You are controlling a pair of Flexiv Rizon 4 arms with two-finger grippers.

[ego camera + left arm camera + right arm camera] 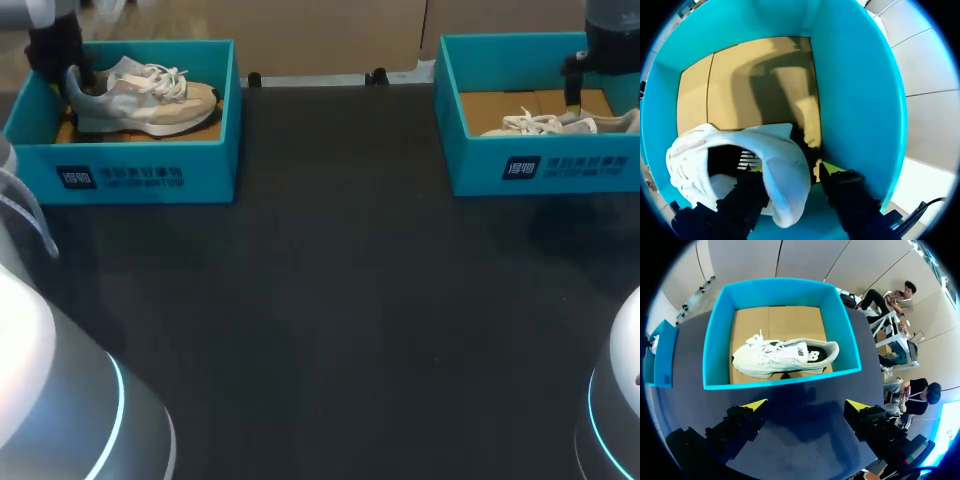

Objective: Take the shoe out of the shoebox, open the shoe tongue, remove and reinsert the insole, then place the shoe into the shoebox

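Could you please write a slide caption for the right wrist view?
Open right gripper looking down on a teal shoebox holding a white shoe on the dark table.

On my head view, the left shoebox sits at the upper left of the frame and the right shoebox at the upper right, well apart on the table. The left shoe lies in the first box, the right shoe in the second. My left gripper is inside the left shoebox, with the shoe's heel between its spread fingers. My right gripper hangs above the table, with the right shoebox ahead of it.
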